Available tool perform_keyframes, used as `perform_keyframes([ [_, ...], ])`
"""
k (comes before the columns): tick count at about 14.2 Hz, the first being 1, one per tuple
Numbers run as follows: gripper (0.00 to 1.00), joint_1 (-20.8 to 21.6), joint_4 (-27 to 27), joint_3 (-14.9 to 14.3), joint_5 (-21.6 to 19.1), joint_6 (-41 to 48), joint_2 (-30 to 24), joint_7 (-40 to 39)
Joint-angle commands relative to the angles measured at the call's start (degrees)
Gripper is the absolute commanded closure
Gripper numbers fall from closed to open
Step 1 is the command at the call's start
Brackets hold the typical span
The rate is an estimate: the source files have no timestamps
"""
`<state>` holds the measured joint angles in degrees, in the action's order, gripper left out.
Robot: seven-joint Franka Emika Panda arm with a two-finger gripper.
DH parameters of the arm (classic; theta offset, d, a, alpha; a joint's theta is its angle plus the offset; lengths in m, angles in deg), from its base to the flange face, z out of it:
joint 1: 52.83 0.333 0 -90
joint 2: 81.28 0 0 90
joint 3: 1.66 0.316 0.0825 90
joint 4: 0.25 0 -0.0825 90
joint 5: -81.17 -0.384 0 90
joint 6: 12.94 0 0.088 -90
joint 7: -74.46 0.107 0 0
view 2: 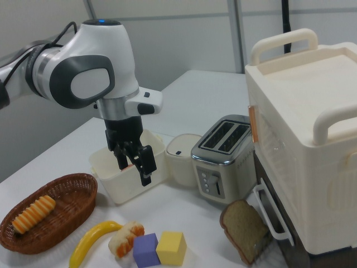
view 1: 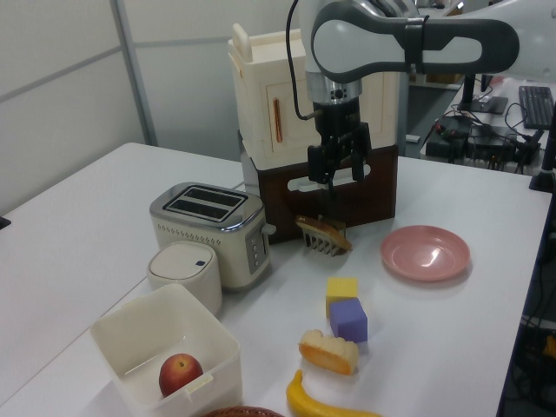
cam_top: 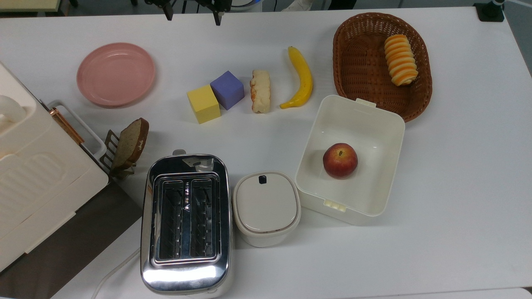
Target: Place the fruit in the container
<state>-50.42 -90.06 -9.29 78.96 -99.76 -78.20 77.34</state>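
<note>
The fruit, a curved yellow banana (cam_top: 301,79) (view 1: 326,404) (view 2: 95,240), lies flat on the white table between a crusty food piece and the wicker basket. The container, a cream-white box (cam_top: 386,137) (view 1: 165,313) (view 2: 120,187), stands just in front of the banana in the top view, with a red apple (cam_top: 340,160) (view 1: 180,373) inside. My gripper (cam_top: 192,16) (view 1: 337,169) (view 2: 135,167) hangs high above the table, open and empty, near the top view's upper edge. It is well to the top view's left of the banana.
A brown wicker basket (cam_top: 361,62) holds a striped bread roll (cam_top: 400,59). Yellow (cam_top: 203,104) and purple (cam_top: 227,89) cubes, a crusty food piece (cam_top: 260,90), a pink plate (cam_top: 115,74), a toaster (cam_top: 185,224), a lidded white pot (cam_top: 266,207), a bread slice (cam_top: 131,141) and a large cream appliance (cam_top: 33,166) share the table.
</note>
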Motion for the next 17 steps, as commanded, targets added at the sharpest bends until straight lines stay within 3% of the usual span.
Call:
perform_keyframes([
  [1,0.00,-0.1,0.2,0.1,-0.6,3.5,-1.3,-0.5],
  [17,0.00,-1.2,2.3,-0.1,0.0,4.4,-1.3,-0.2],
])
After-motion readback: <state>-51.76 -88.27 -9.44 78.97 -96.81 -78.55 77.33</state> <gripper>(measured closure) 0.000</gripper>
